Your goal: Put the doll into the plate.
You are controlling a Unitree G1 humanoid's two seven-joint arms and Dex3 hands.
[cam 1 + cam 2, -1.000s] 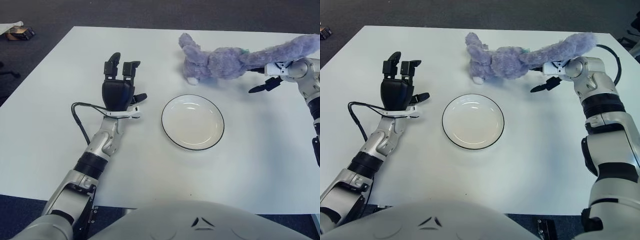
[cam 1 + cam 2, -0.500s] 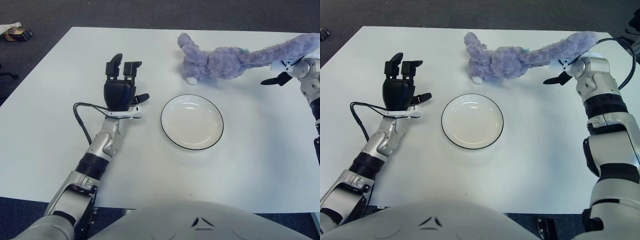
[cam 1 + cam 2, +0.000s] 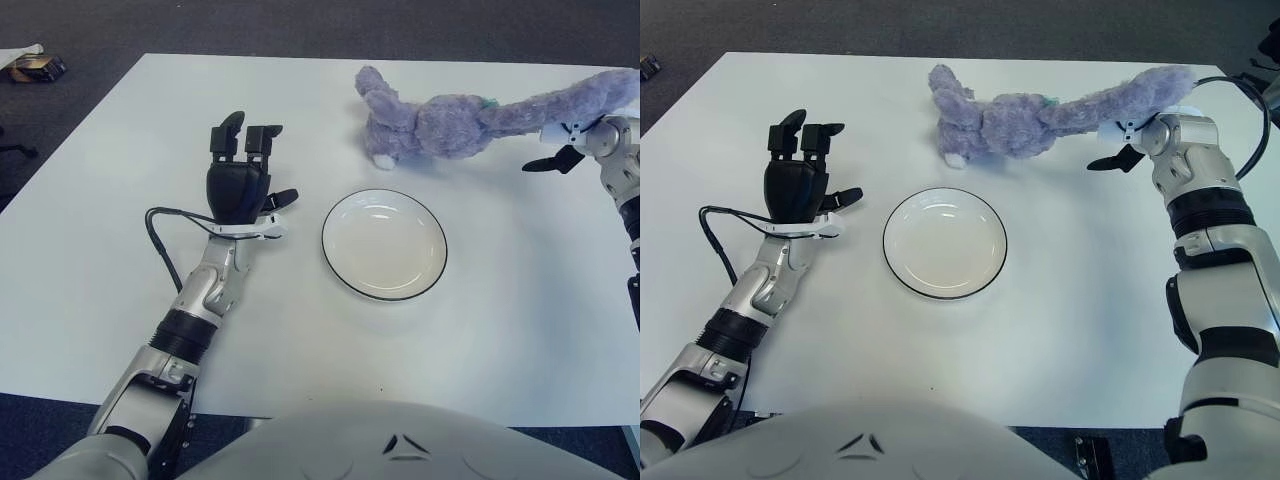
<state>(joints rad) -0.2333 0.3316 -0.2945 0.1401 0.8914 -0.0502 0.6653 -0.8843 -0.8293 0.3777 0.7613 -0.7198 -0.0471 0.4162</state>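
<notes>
white table [image 3: 1060,330] | plate [image 3: 945,242] centre | purple doll [image 3: 1020,120] behind it

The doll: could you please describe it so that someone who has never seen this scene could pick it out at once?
On the white table, look to the far side, beyond the white black-rimmed plate. The doll lies there, its long tail stretching to the right hand. It is the only soft, furry, lavender thing; the left hand rests apart, open.

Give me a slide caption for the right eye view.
Right hand open by purple doll's tail beyond empty plate; left hand rests open.
</notes>
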